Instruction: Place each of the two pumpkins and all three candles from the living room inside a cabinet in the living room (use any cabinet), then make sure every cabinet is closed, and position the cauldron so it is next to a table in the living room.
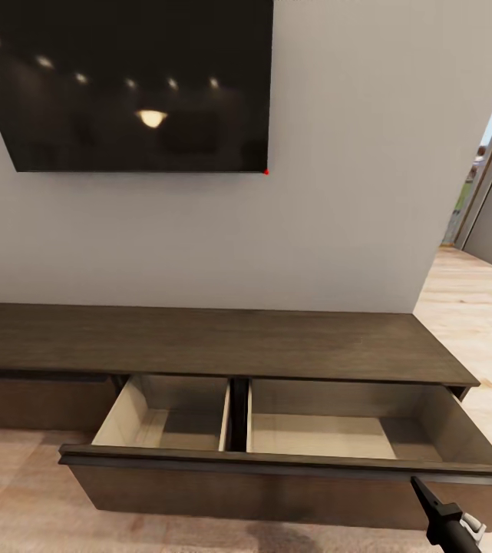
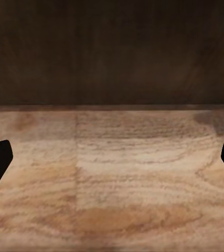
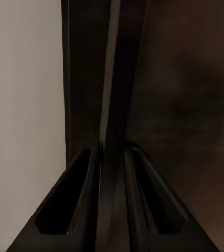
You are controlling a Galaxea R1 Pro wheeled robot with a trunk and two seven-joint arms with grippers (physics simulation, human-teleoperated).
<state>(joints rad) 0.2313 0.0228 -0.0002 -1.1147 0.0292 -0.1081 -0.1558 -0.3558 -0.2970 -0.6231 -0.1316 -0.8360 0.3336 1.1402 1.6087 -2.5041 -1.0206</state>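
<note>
No legible writing or brand marks. The cabinet (image 1: 222, 342) stands against the wall under a dark wall screen (image 1: 130, 81), its wide drawer (image 1: 292, 468) pulled out, beige compartments bare. The right gripper (image 3: 112, 157) is clamped on the drawer's front edge. The left gripper (image 2: 112, 163) is spread apart over the wooden floor (image 2: 112, 184).

Cabinet (image 1: 199, 342) left end, TV (image 1: 123, 84) top: cut off.
</note>
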